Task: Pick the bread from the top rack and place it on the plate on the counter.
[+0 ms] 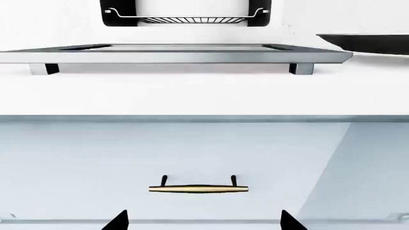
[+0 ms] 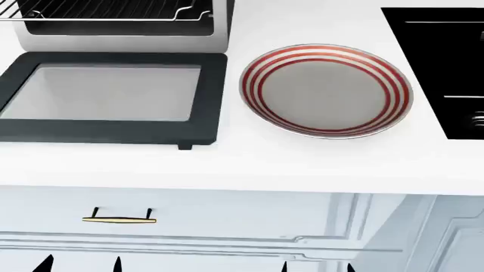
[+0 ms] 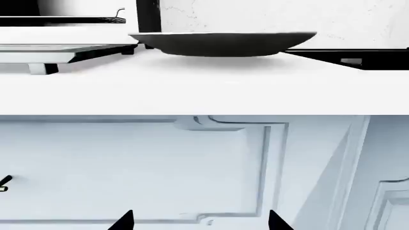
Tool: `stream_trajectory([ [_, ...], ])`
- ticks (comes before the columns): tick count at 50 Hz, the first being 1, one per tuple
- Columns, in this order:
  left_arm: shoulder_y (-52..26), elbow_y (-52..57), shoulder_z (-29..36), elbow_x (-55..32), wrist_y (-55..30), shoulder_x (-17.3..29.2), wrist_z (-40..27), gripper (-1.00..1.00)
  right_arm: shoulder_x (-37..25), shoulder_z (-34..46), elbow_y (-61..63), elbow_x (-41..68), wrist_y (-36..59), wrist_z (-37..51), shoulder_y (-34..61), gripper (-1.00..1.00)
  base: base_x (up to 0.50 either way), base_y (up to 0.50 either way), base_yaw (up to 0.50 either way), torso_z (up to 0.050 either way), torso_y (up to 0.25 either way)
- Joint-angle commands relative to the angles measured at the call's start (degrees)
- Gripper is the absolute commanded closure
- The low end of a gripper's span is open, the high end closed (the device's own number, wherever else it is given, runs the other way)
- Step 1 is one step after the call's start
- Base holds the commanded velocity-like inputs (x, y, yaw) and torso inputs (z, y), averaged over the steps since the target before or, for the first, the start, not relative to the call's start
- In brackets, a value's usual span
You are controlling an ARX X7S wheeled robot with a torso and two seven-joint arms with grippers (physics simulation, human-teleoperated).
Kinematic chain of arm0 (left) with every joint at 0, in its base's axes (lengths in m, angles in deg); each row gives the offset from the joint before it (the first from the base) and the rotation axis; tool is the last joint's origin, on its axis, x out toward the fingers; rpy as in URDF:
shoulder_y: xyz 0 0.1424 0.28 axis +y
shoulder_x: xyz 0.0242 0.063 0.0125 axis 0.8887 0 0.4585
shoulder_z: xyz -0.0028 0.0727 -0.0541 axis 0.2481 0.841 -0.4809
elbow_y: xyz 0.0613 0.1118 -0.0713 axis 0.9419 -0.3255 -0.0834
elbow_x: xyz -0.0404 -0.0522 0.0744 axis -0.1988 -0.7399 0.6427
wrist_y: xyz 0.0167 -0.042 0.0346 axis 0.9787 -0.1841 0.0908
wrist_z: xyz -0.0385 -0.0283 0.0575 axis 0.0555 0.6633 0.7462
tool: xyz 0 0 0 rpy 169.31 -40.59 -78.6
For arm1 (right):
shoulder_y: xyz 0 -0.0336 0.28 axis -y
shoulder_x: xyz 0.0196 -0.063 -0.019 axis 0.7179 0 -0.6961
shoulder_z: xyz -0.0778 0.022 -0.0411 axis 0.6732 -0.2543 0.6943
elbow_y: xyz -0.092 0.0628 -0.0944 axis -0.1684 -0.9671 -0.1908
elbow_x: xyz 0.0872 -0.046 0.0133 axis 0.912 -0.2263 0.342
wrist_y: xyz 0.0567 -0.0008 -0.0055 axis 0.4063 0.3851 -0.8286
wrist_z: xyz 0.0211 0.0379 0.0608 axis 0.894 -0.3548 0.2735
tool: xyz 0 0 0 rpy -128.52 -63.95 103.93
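The bread is out of view in every frame. The top rack shows as silver wire bars in the open oven at the far left; it also appears in the left wrist view. The red-ringed plate rests on the white counter, right of the oven door, and shows side-on in the right wrist view. My left gripper hangs open, low in front of the cabinet below the oven. My right gripper is open too, low below the plate. Neither holds anything.
The oven door lies folded down flat over the counter, its glass facing up. A glossy black cooktop fills the right side. The thick counter edge overhangs pale cabinets with a brass handle.
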Motion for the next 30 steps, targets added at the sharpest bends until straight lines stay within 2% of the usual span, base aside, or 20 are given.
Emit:
stream_trajectory([
  [1, -0.24, -0.34, 3.25, -2.74, 0.26, 2.73, -3.23, -1.00, -2.27, 2.77, -0.38, 2.28, -0.28, 2.75, 0.21, -1.00, 0.00, 0.00, 0.00, 0.000, 0.000],
  [18, 0.67, 1.34, 5.55, -2.82, 0.15, 4.59, -4.98, -1.00, -4.16, 4.50, 2.46, 4.37, 0.34, 4.35, -0.73, -1.00, 0.00, 0.00, 0.00, 0.001, 0.001],
  [25, 3.14, 13.87, 5.54, -3.29, -6.65, 6.58, -5.62, -1.00, -6.10, 4.57, 12.44, 5.13, 7.52, 5.10, -1.59, -1.00, 0.00, 0.00, 0.00, 0.046, 0.085],
  [30, 3.78, 23.16, 6.03, -3.92, -14.58, 7.88, -5.61, -1.00, -7.48, 4.09, 19.59, 5.56, 12.36, 6.03, -2.19, -1.00, 0.00, 0.00, 0.00, 0.046, 0.085],
])
